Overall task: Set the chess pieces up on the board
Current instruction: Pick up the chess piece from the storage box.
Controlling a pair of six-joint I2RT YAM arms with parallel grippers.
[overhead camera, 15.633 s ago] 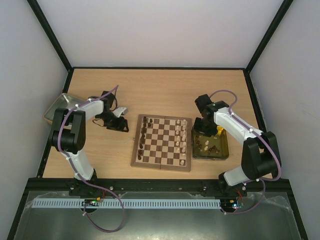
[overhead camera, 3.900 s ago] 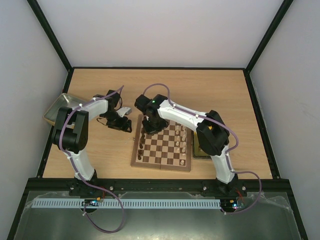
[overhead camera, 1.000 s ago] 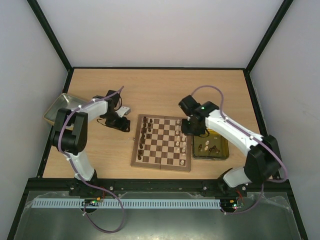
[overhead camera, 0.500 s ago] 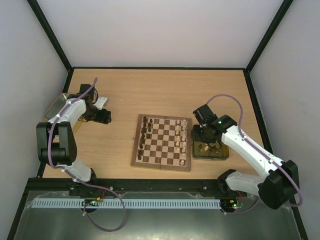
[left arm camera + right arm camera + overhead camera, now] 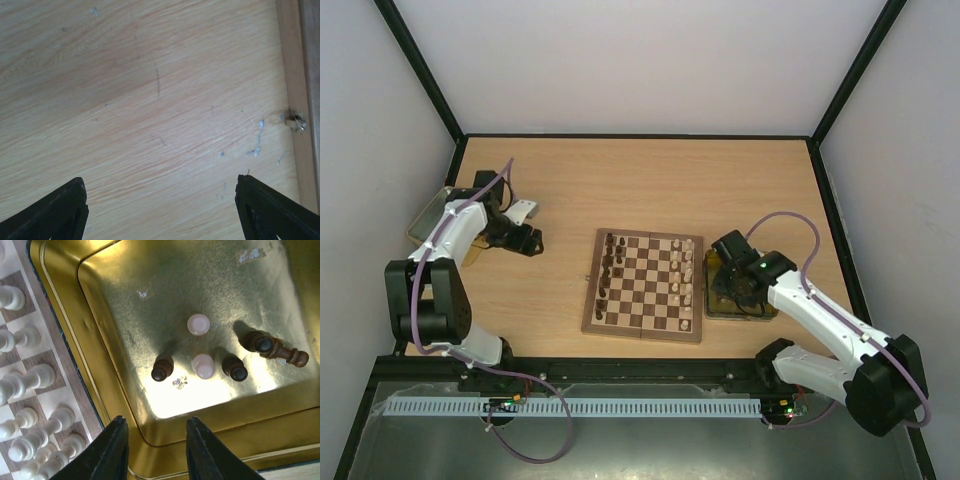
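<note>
Right fingers (image 5: 111, 452) half-open, empty; tiny wooden chess pieces (image 5: 202, 365) crowd gold metal tray (image 5: 150, 290), pinch may topple neighbours. Left fingers (image 5: 55, 215) wide, empty.

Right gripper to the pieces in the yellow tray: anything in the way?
Nothing visible. The right gripper hangs above the tray rim, fingers apart; only bare tray floor lies between it and the nearest dark piece.

1 board (image 5: 642, 290), 1 grey tray (image 5: 424, 222), 1 gold tray (image 5: 165, 290) w/ 2 pale pcs (image 5: 198, 324).
</note>
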